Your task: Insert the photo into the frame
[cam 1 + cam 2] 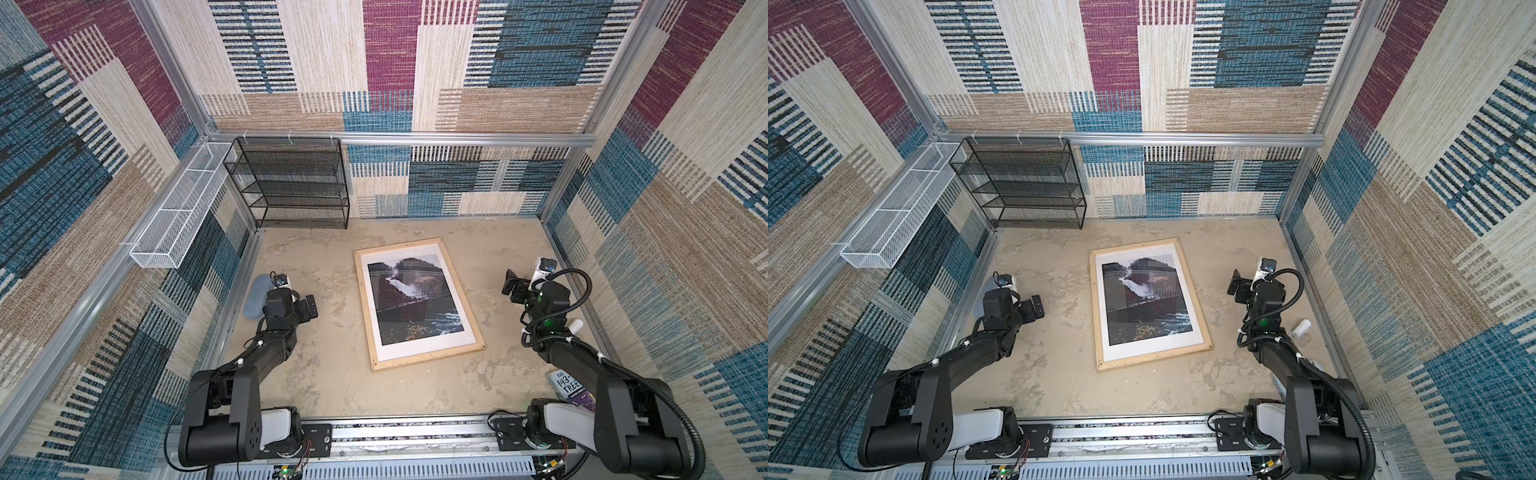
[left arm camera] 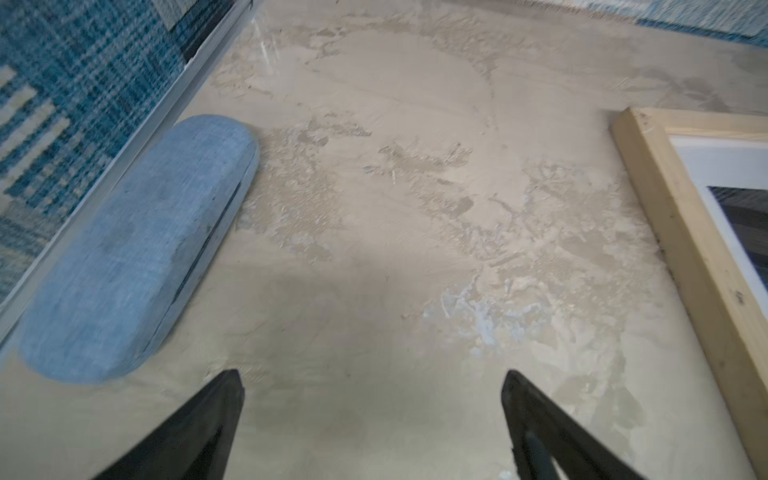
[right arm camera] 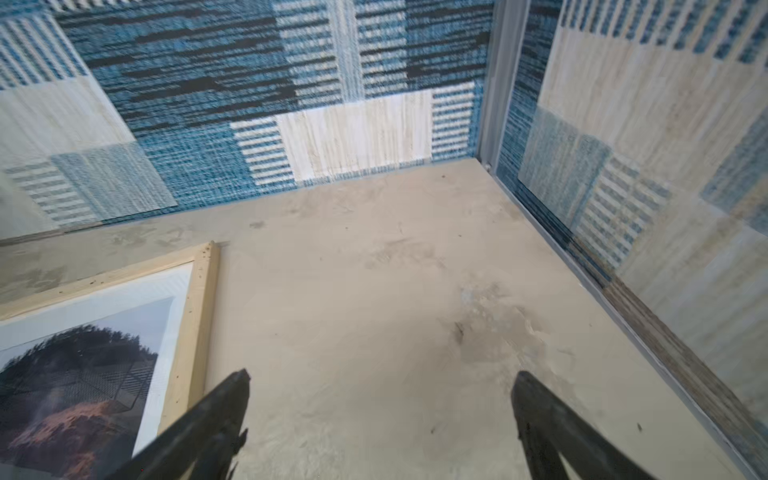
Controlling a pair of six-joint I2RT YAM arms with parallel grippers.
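Note:
The frame [image 1: 365,307] [image 1: 1192,291] of pale wood strips lies flat mid-table in both top views. Inside it lies the photo [image 1: 411,301] [image 1: 1144,301], a dark waterfall scene with a white border. One frame strip [image 2: 681,232] shows in the left wrist view, and a frame corner [image 3: 199,299] with part of the photo [image 3: 79,386] shows in the right wrist view. My left gripper [image 1: 309,307] [image 2: 374,386] hovers open left of the frame, holding nothing. To the frame's right, my right gripper [image 1: 510,286] [image 3: 380,386] is open and empty too.
A blue fabric glasses case [image 1: 255,301] [image 2: 137,249] lies by the left wall, beside my left gripper. A black mesh shelf [image 1: 291,187] stands at the back left, with a white mesh basket [image 1: 178,220] on the left wall. A book [image 1: 571,388] lies at the near right.

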